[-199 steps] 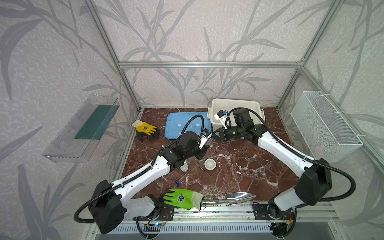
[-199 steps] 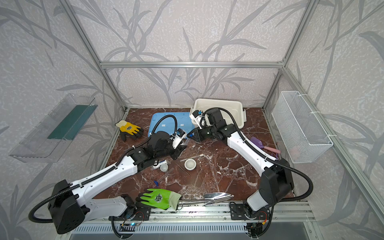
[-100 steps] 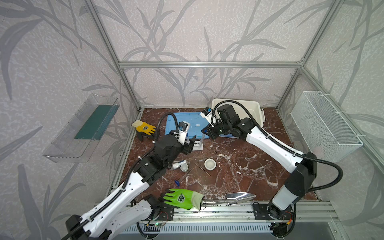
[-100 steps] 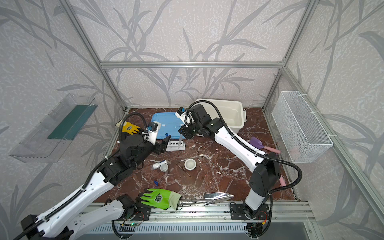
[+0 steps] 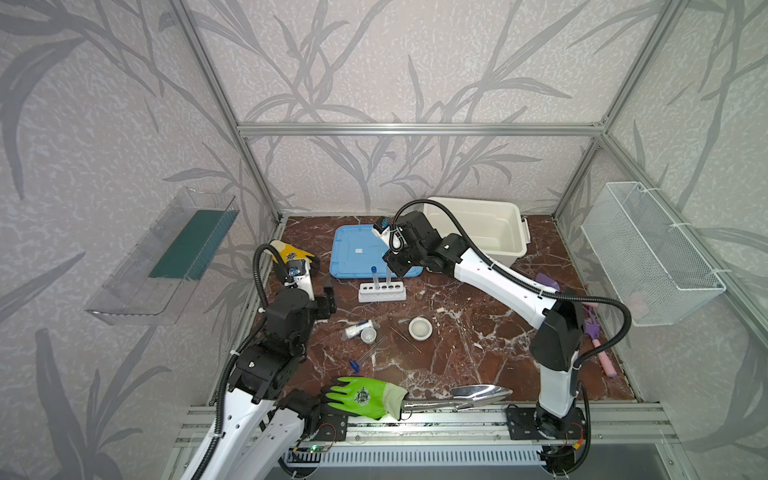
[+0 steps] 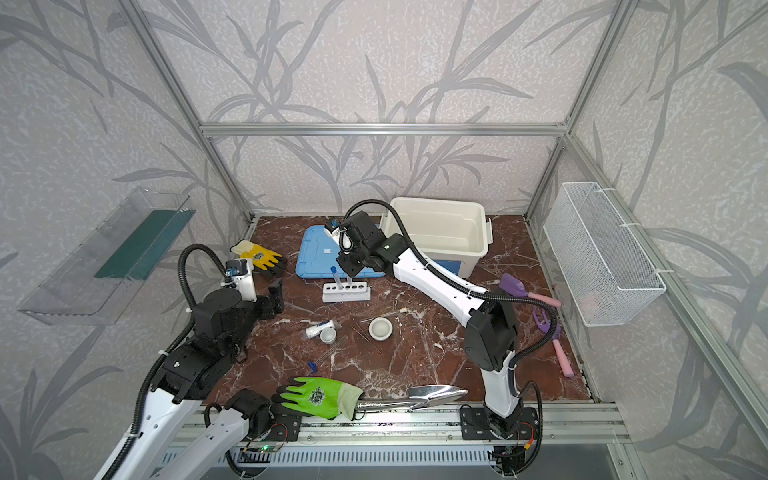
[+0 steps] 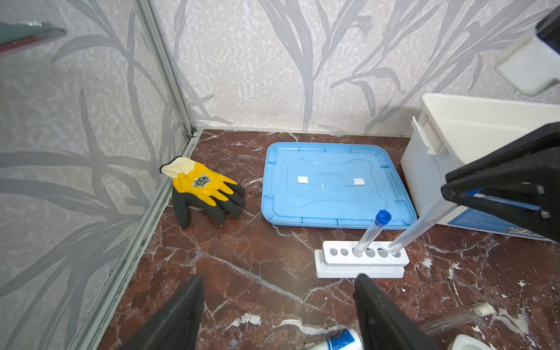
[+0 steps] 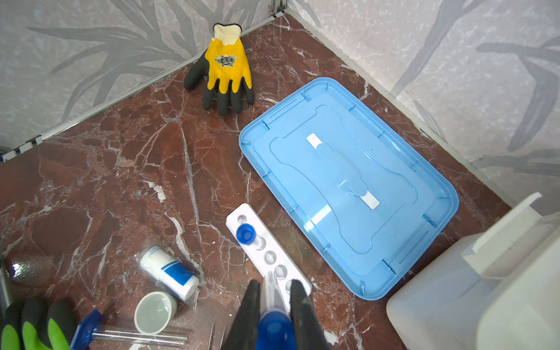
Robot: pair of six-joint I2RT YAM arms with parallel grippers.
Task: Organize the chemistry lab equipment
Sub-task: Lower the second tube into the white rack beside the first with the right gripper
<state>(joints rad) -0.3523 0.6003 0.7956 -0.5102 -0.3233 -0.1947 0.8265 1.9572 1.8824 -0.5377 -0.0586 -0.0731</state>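
Two tubes: both at white rack (image 5: pixel 382 292), far-centre, on the near side of blue lid (image 5: pixel 365 253).
Capped tube (image 7: pixel 371 233): standing in rack, blue cap up.
Right claw (image 8: pixel 274 286): pinched narrow on second tube (image 7: pixel 418 230), tilted, tip above rack.
Left claw (image 7: pixel 278 280): wide, empty, left of rack.
Bottle (image 5: pixel 356 329), cup (image 5: pixel 368 335), bowl (image 5: pixel 419 328): mid-table, nearer than rack.

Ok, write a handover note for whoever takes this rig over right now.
Left end effector: open, empty, apart from the rack.
Right end effector: shut on the held tube, its tip above the rack.
Done: one standing tube in the rack.
Left: seat the held tube; loose blue-ended tube, white-capped tube, bottle, cup, bowl and tweezers are on the table.
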